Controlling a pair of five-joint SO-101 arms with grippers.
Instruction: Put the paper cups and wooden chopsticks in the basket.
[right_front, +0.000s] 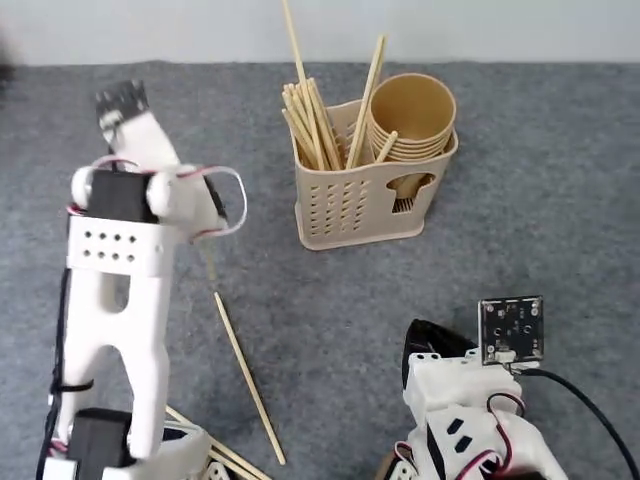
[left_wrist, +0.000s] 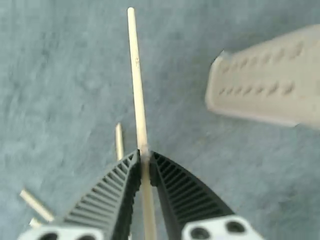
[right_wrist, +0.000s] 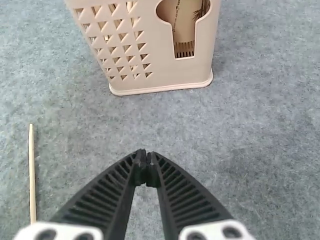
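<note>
A beige basket (right_front: 365, 205) stands at the back centre. It holds several wooden chopsticks (right_front: 310, 120) and a stack of paper cups (right_front: 412, 115). My left gripper (left_wrist: 144, 159) is shut on a wooden chopstick (left_wrist: 137, 80) that points away from the wrist, with the basket (left_wrist: 270, 90) off to one side. A loose chopstick (right_front: 248, 375) lies on the table in front of the basket, and more chopsticks (right_front: 215, 452) lie by the left arm's base. My right gripper (right_wrist: 146, 161) is shut on nothing above the mat, facing the basket (right_wrist: 145, 55).
Grey carpet-like mat (right_front: 540, 230) covers the table. The left arm (right_front: 125, 250) rises at the left and the right arm (right_front: 460, 420) sits at the near right. A stretch of bare mat separates the right gripper from the basket.
</note>
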